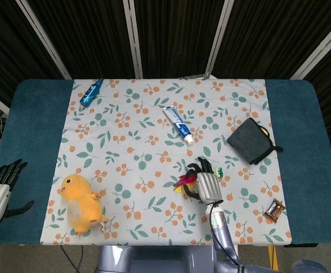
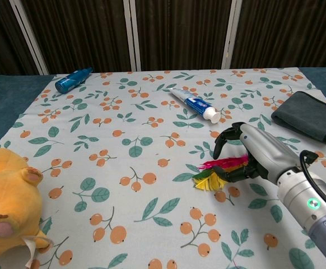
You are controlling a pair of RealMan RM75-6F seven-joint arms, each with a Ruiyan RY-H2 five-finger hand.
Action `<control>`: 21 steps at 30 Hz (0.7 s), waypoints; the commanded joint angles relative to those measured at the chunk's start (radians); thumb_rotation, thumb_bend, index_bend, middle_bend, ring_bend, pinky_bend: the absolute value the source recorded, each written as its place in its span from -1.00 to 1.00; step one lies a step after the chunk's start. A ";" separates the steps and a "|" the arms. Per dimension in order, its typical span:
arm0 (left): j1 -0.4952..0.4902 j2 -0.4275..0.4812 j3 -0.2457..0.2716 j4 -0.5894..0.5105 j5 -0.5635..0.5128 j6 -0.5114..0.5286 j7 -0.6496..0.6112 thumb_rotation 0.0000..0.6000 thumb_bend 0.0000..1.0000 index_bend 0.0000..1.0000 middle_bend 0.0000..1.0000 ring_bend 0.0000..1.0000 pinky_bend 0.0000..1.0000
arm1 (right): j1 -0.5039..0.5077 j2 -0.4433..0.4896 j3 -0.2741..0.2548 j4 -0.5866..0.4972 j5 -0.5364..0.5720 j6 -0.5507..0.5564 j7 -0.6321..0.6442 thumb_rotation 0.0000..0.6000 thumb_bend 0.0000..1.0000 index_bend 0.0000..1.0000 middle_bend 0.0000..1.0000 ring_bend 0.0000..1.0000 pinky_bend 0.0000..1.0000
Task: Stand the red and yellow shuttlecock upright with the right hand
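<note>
Fingers of your right hand (image 2: 251, 154) curl over the lying shuttlecock (image 2: 216, 172), not yet gripping it.

No lettering can be read in either view. The white toothpaste tube with blue and red markings (image 2: 194, 105), lying on the floral cloth beyond the red and yellow feathered shuttlecock (image 2: 219, 172), carries printed blue shapes along its side, but they are too small and blurred to make out as words. The blue plastic bottle (image 2: 73, 79) far to the left of that tube shows no legible label, and the small brown wrapped packet (image 1: 274, 210) is likewise too small to read.
</note>
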 commanded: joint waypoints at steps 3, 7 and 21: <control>-0.001 0.001 0.000 -0.002 -0.002 -0.002 0.000 1.00 -0.52 -1.00 -1.00 -1.00 -1.00 | 0.002 -0.009 0.004 0.003 0.003 0.003 0.001 1.00 -0.44 0.06 -0.49 -1.00 -1.00; -0.001 0.001 0.000 -0.004 -0.004 -0.003 -0.001 1.00 -0.52 -1.00 -1.00 -1.00 -1.00 | 0.003 -0.015 0.007 0.007 0.008 0.003 0.002 1.00 -0.43 0.07 -0.48 -1.00 -1.00; -0.003 0.002 -0.001 -0.009 -0.009 -0.008 -0.002 1.00 -0.52 -1.00 -1.00 -1.00 -1.00 | 0.003 -0.037 0.005 0.008 0.015 0.008 -0.005 1.00 -0.43 0.07 -0.48 -1.00 -1.00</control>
